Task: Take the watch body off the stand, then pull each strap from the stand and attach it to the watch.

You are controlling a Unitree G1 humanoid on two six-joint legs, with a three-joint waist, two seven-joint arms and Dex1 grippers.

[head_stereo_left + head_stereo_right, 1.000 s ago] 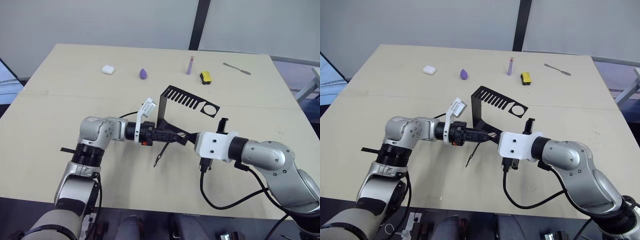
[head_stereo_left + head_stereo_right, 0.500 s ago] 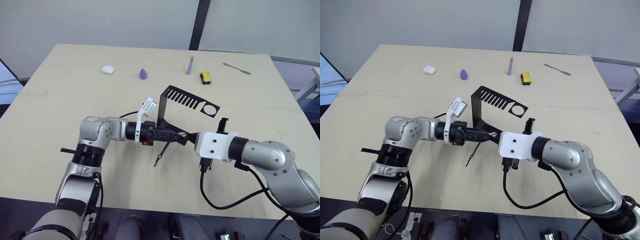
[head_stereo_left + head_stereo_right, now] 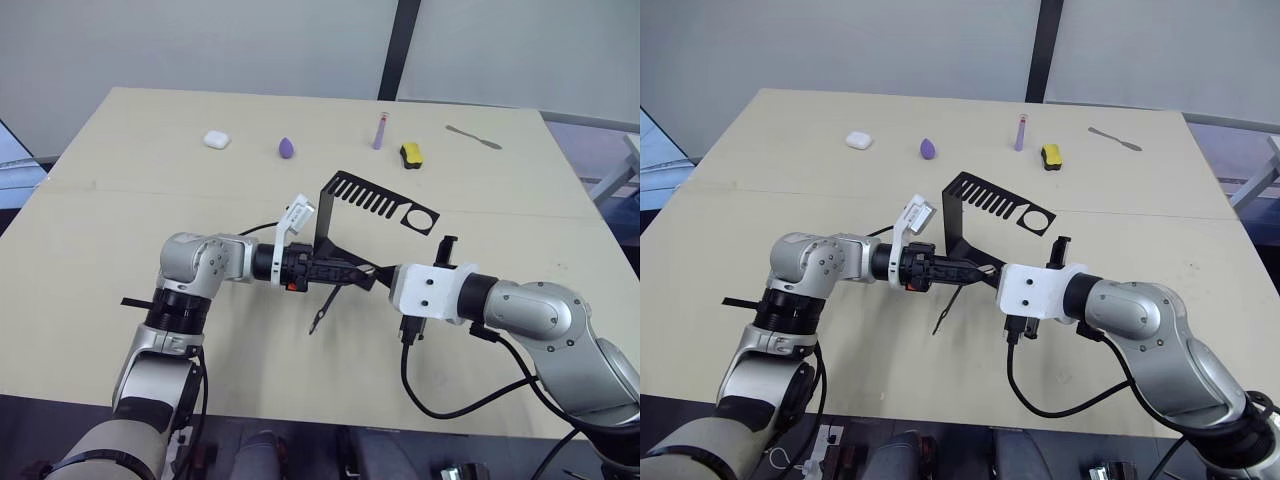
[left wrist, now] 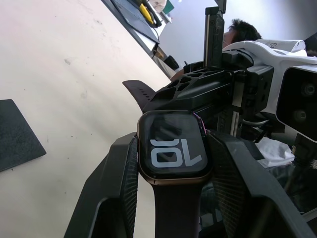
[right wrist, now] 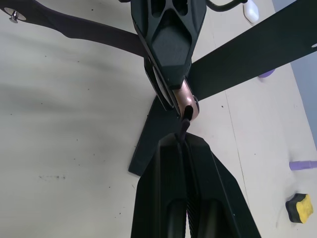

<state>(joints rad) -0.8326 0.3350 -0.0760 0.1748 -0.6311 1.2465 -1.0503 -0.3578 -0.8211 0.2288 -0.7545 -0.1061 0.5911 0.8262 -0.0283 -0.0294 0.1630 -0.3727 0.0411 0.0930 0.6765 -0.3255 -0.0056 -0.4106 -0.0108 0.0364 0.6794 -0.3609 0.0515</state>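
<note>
The left gripper (image 4: 171, 198) is clamped on the watch (image 4: 172, 145), one finger (image 4: 113, 188) on each side of the case, whose dark screen with white digits faces the wrist camera. One strap (image 3: 323, 309) is already fixed to the case and hangs down from it toward the tabletop (image 3: 150, 190), its free end at about 6 o'clock from the gripper.

The right gripper (image 5: 184, 148) meets the left one from 3 o'clock, its fingers pinched flat on the second strap (image 5: 184, 126) — the strap's tip pokes out between them and touches the bronze edge of the watch. Whether it is seated in the slot cannot be told.

Both grippers hover above the stand's foot. The stand (image 3: 372, 200) rises just behind them, at 12 o'clock, its slotted top plate with the round hole slanting off toward 2 o'clock.

Along the far tabletop, well apart from the stand — a white case (image 3: 215, 139) at 10 o'clock, a purple egg (image 3: 287, 147) at 11, a lilac tube (image 3: 379, 129) at 12, a yellow-black block (image 3: 410, 153) beside it, and a grey spatula (image 3: 472, 136) at 1 o'clock.
</note>
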